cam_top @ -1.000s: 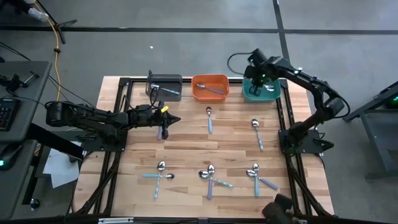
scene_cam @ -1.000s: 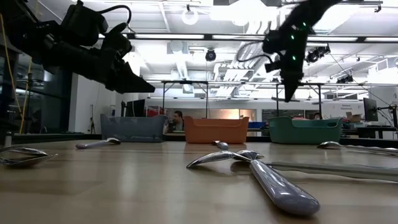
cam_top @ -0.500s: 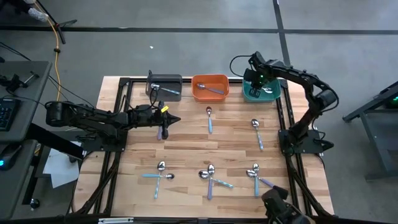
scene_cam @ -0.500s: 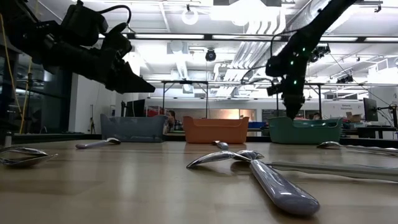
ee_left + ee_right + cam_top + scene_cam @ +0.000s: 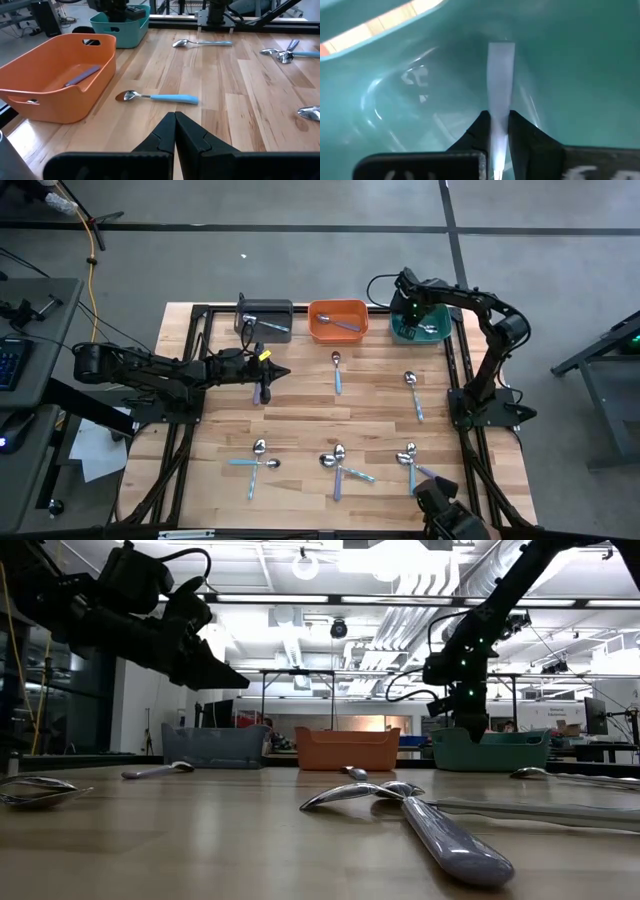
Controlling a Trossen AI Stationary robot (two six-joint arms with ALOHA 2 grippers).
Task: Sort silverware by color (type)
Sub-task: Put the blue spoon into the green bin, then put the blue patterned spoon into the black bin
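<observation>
My right gripper (image 5: pixel 497 117) is down inside the teal bin (image 5: pixel 432 332) at the table's far right, shut on a spoon with a pale handle (image 5: pixel 500 75). In the low view it (image 5: pixel 468 718) reaches behind the bin's rim (image 5: pixel 490 737). My left gripper (image 5: pixel 175 116) hangs shut with nothing in it over the table's left middle (image 5: pixel 285 370). A light blue spoon (image 5: pixel 159 97) lies flat on the wood just ahead of it. Several more spoons lie flat on the table, among them one (image 5: pixel 413 394) at the right and a crossed pair (image 5: pixel 340 468) near the front. My right gripper pinches the pale handle (image 5: pixel 499 111) between its two fingers, coming from above and pointing down into the bin. The handle runs along the fingers, its free end (image 5: pixel 501 52) reaching on toward the bin's floor. The fingers hide the spoon's other end.
A grey bin (image 5: pixel 265 315) and an orange bin (image 5: pixel 338 320), each with a spoon inside, stand left of the teal one along the far edge. A lavender-handled spoon (image 5: pixel 258 390) lies below my left arm. Bare wood lies across the table's middle.
My right gripper has come down from above the teal bin into it, still carrying the spoon, and has tipped more steeply downward.
</observation>
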